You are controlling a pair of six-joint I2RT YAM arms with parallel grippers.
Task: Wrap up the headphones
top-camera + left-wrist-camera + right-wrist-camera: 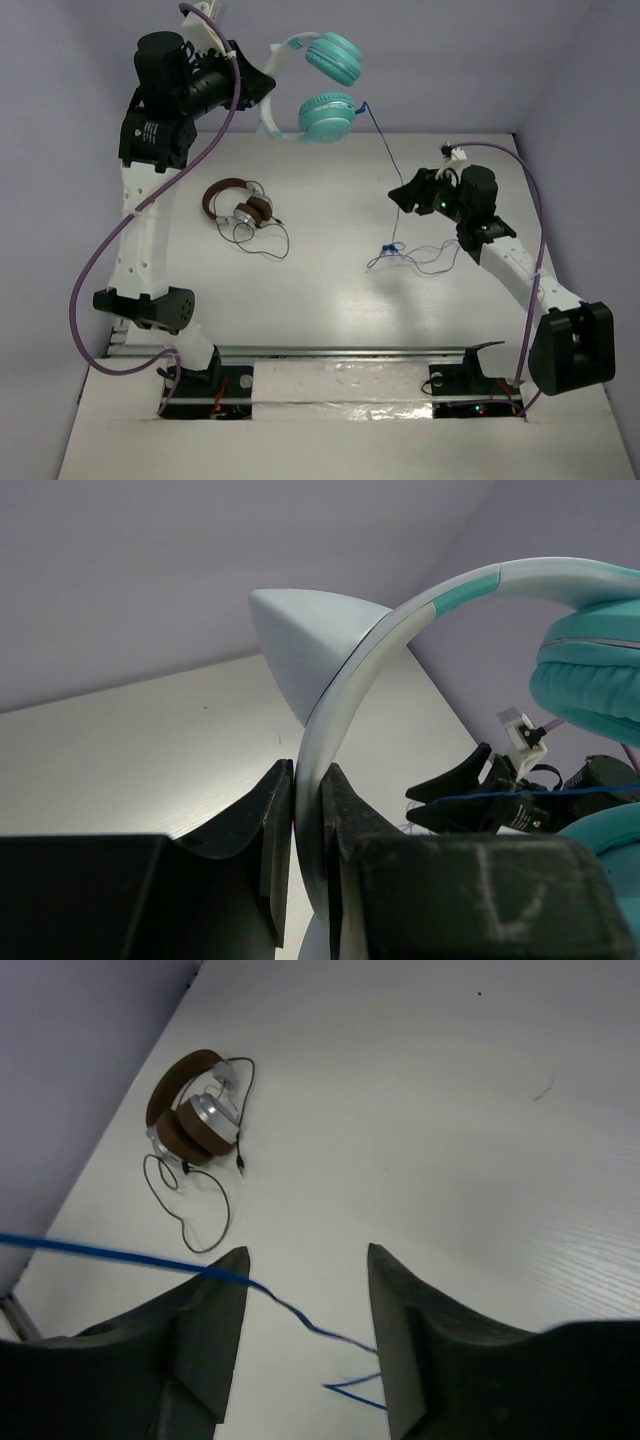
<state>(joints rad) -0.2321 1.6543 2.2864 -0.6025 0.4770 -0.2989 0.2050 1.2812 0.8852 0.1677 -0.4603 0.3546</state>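
Headphones (327, 112) pinched by headband (345, 675) in left end effector (306, 790) (right end effector (307, 1260) spread, cable (100, 1253) between)

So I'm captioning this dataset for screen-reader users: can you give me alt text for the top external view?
The left claw holds the teal headphones up by their white headband, above the far end of the table. Their blue cable trails down past the open right claw onto the table, where brown headphones lie near the left arm.

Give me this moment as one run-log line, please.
left hand: shut on headphones, aloft | right hand: open around blue cable | cable: hanging loose, unwrapped
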